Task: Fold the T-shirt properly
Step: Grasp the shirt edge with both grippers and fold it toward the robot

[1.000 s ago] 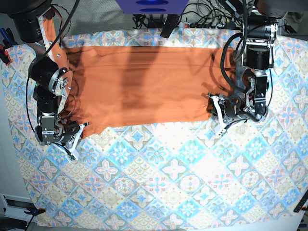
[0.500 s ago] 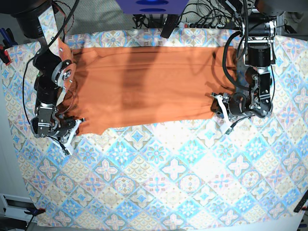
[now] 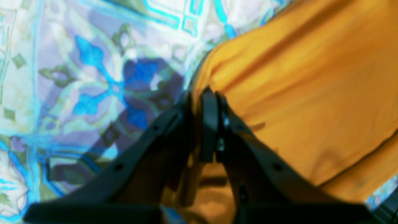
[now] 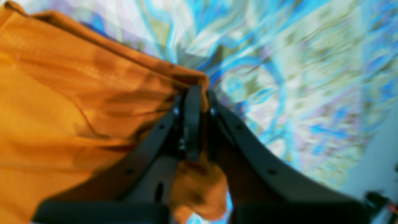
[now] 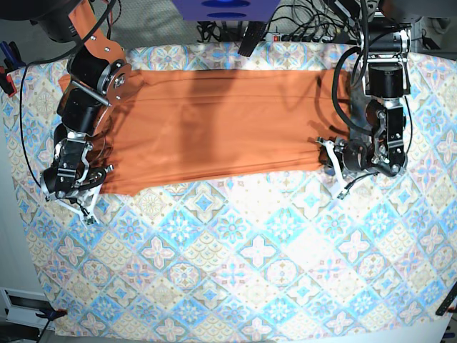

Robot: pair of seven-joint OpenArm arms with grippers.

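Observation:
The orange T-shirt (image 5: 214, 128) lies as a long flat band across the far half of the table. At its near right corner my left gripper (image 5: 330, 159) is shut on the T-shirt. The left wrist view shows the black fingers pinched together at the left gripper (image 3: 203, 96) on the edge of the T-shirt (image 3: 311, 77). My right gripper (image 5: 93, 190) is shut on the near left corner. In the right wrist view, the right gripper (image 4: 200, 93) pinches a folded corner of the T-shirt (image 4: 62, 93), and some cloth bunches between the fingers.
A blue-and-pink patterned tablecloth (image 5: 250, 264) covers the whole table. Cables and a power strip (image 5: 307, 32) run behind the far edge, beside a blue block (image 5: 227, 8). Both arms stand over the shirt's short ends.
The right gripper has drawn its corner of the shirt leftward, and its arm has swung up and back. The left gripper has shifted slightly right and closed further. The shirt's near edge is now straighter.

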